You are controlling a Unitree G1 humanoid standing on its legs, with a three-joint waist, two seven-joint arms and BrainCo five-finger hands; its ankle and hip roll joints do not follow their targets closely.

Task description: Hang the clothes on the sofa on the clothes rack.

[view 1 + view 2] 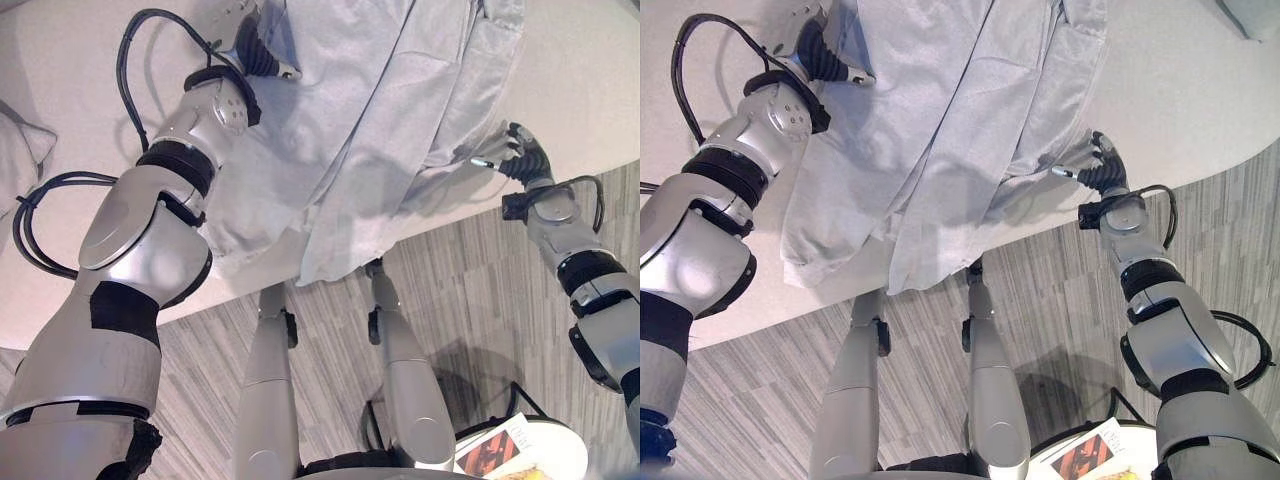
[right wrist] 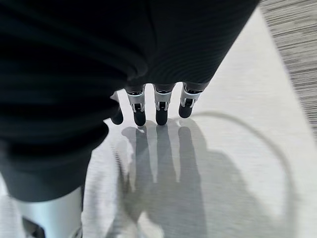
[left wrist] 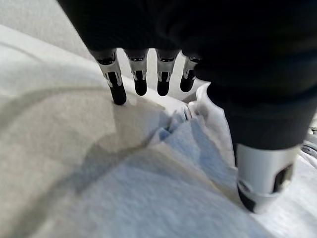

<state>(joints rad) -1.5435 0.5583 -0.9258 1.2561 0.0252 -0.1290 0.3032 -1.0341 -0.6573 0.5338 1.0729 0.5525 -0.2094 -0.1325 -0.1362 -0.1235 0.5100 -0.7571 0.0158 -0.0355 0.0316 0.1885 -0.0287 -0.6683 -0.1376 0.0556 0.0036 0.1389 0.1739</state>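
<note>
A pale blue-grey garment [image 1: 370, 120] lies crumpled on the cream sofa [image 1: 580, 80], its lower part hanging over the front edge. My left hand [image 1: 255, 45] is at the garment's upper left part. In the left wrist view its straight fingers [image 3: 116, 84] hover over the bare sofa beside the cloth [image 3: 148, 188] with the thumb [image 3: 265, 173] apart, holding nothing. My right hand [image 1: 520, 155] is at the garment's right edge, near the sofa's front. In the right wrist view its fingers [image 2: 159, 106] are straight just above the bare sofa seat [image 2: 247, 148], casting a shadow.
A white pillow [image 1: 20, 150] sits at the sofa's left end and a grey cushion corner [image 1: 1255, 15] shows far right. Grey striped floor [image 1: 470, 270] runs in front of the sofa. A round white table [image 1: 565, 450] with a printed booklet stands at the lower right.
</note>
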